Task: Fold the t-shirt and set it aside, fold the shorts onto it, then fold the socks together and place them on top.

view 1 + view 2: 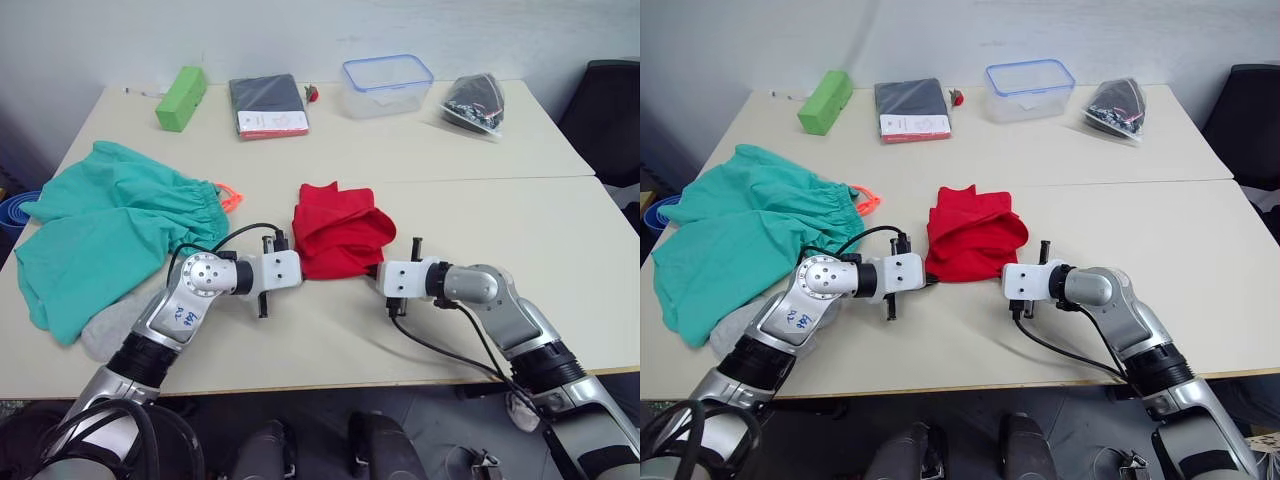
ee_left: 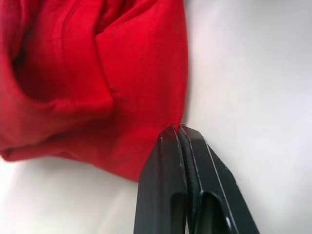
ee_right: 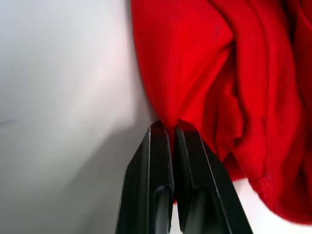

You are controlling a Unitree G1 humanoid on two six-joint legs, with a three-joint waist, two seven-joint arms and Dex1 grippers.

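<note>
I have both grippers pinched on the near edge of the bunched red t-shirt (image 1: 338, 241) at mid-table, the left gripper (image 2: 177, 129) clamping its left corner and the right gripper (image 3: 167, 127) its right, while the teal shorts (image 1: 105, 229) lie over the grey socks (image 1: 108, 328) far left.

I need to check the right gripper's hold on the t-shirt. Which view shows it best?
The right wrist view: the right gripper is shut on a pinch of the t-shirt. The eye views show it at the shirt's near edge, the pinch too small to judge.
</note>
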